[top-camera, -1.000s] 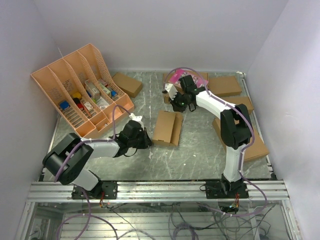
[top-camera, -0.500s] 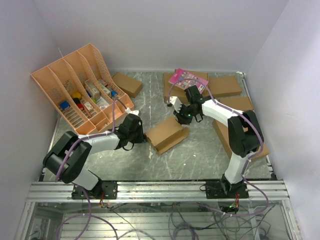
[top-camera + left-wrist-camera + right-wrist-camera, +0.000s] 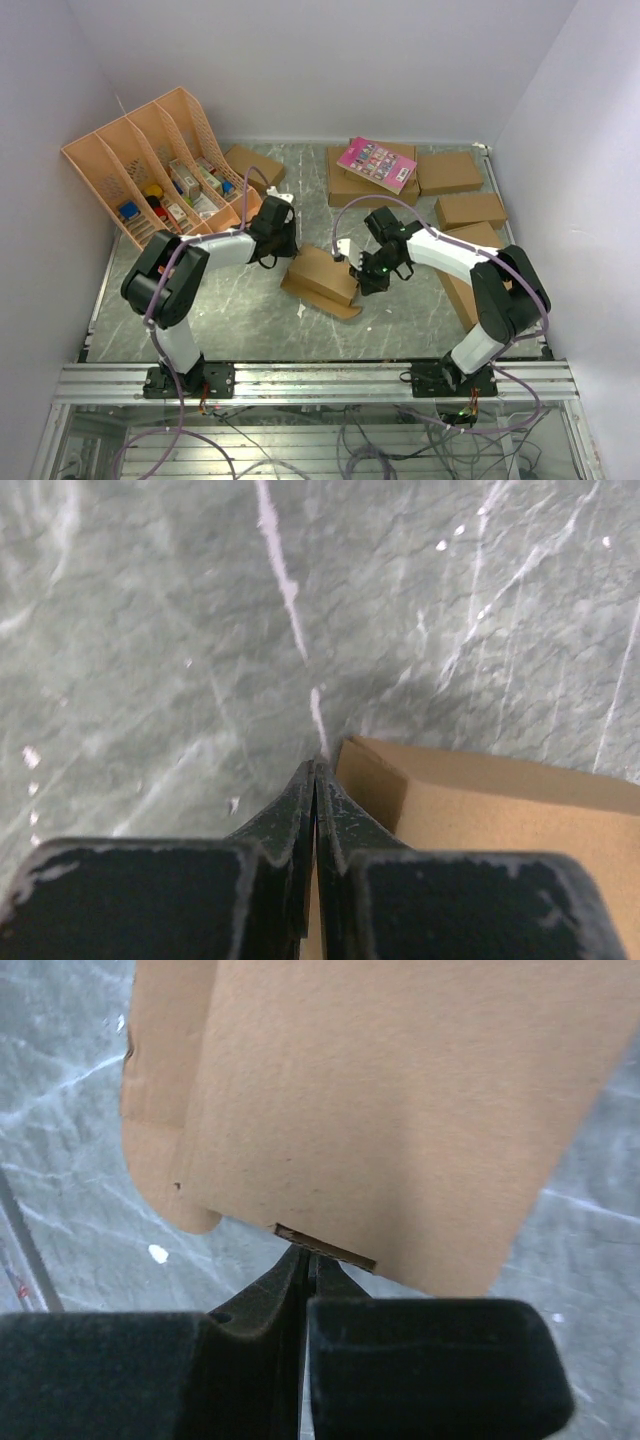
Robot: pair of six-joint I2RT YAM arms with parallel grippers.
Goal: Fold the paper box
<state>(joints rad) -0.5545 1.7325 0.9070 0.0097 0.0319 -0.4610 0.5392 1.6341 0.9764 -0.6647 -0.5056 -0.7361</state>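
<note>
the paper box (image 3: 322,278) lies near the middle of the table (image 3: 400,315), partly folded: a long panel is creased over a flat flap, and an oblong is formed, with one long flap still sticking out, so most folding looks done, with that flap left to tuck. the left tool (image 3: 316,772), jaws pressed together on nothing, sits at its 10 o'clock corner. the right tool (image 3: 306,1260), likewise closed, touches its 3 o'clock edge; whether it pinches cardboard is unclear. the box's underside is hidden.

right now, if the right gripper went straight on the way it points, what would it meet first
The paper box. The right gripper, shut, points at the box's near edge, with its tips right at the cardboard; I cannot tell whether they touch it.
</note>
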